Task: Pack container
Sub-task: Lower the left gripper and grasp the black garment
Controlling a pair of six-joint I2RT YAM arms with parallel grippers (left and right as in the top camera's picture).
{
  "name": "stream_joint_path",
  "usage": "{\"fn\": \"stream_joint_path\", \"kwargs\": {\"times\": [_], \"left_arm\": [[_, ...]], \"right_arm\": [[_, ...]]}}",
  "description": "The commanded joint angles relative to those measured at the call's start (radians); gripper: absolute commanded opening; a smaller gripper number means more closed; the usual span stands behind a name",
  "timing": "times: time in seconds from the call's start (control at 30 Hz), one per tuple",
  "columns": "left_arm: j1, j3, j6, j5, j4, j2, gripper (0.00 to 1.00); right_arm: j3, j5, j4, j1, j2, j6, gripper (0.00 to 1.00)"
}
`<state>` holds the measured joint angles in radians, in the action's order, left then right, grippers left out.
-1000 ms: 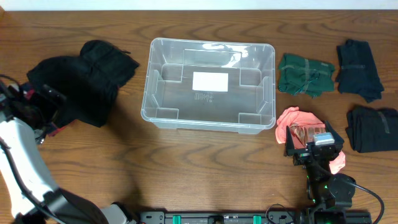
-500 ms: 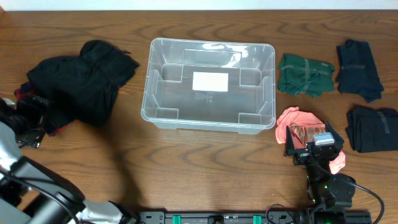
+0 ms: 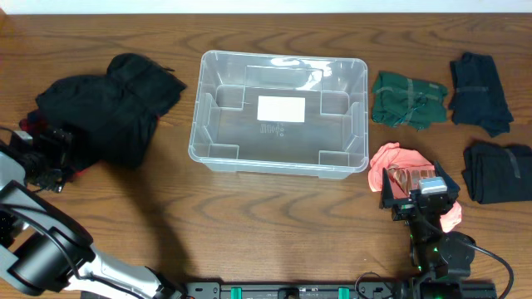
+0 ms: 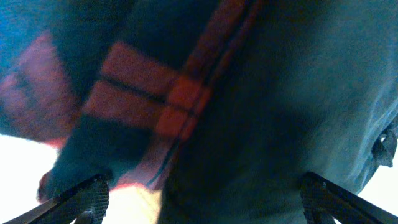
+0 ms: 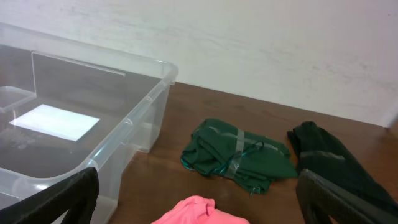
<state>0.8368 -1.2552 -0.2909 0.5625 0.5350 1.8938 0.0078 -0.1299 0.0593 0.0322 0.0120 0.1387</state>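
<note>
The clear container (image 3: 196, 124) stands mid-table with only a white label on its base; its near corner (image 5: 163, 81) shows in the right wrist view. My left gripper (image 3: 56, 158) is open at the left edge of a black clothing pile (image 3: 108, 104). Dark cloth with a red plaid band (image 4: 149, 93) fills the left wrist view, lying between the wide-spread fingers (image 4: 84, 196). My right gripper (image 3: 409, 181) hangs open over a pink garment (image 3: 391, 158), whose top edge (image 5: 199, 211) sits low between its fingers (image 5: 56, 199).
Right of the container lie a folded green garment (image 3: 407, 100) (image 5: 239, 155), a dark navy one (image 3: 480, 81) (image 5: 336, 165) and a black one (image 3: 497, 173). A rail with black and green fittings (image 3: 283, 291) runs along the near table edge.
My left arm has swung and its gripper has shifted a little along the left edge of the black pile, jaws still wide. The right arm has not moved.
</note>
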Motion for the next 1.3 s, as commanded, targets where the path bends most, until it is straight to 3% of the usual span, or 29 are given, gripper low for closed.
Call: {"fn": "stream_joint_path", "kwargs": {"times": [0.0,0.37,0.4,0.43,0.47,0.53,0.6,0.7,1.0,1.27], "left_arm": [[-0.043,-0.003,0.005,0.04,-0.025,0.014,0.98],[-0.175,-0.003,0.005,0.029,-0.097,0.014,1.0],[-0.177,-0.003,0.005,0.029,-0.1,0.014,0.96],[-0.177,-0.003,0.005,0.028,-0.101,0.014,0.8],[-0.176,-0.003,0.005,0.027,-0.101,0.014,0.57],[-0.174,-0.003,0.005,0.024,-0.1,0.014,0.29],[-0.173,-0.003,0.005,0.025,-0.1,0.014,0.15],[-0.173,-0.003,0.005,0.03,-0.1,0.013,0.07],[-0.173,-0.004,0.005,0.164,-0.1,-0.019,0.06],[-0.174,-0.004,0.005,0.24,-0.083,-0.198,0.06]], "right_arm": [[-0.002,0.006,0.004,-0.007,-0.005,-0.011,0.99],[-0.002,0.006,0.004,-0.007,-0.005,-0.011,0.99],[-0.002,0.006,0.004,-0.007,-0.005,-0.011,0.99],[-0.002,0.006,0.004,-0.007,-0.005,-0.011,0.99],[-0.002,0.006,0.004,-0.007,-0.005,-0.011,0.99],[-0.002,0.006,0.004,-0.007,-0.005,-0.011,0.99],[-0.002,0.006,0.004,-0.007,-0.005,-0.011,0.99],[-0.002,0.006,0.004,-0.007,-0.005,-0.011,0.99],[-0.002,0.006,0.004,-0.007,-0.005,-0.011,0.99],[-0.002,0.006,0.004,-0.007,-0.005,-0.011,0.99]]}}
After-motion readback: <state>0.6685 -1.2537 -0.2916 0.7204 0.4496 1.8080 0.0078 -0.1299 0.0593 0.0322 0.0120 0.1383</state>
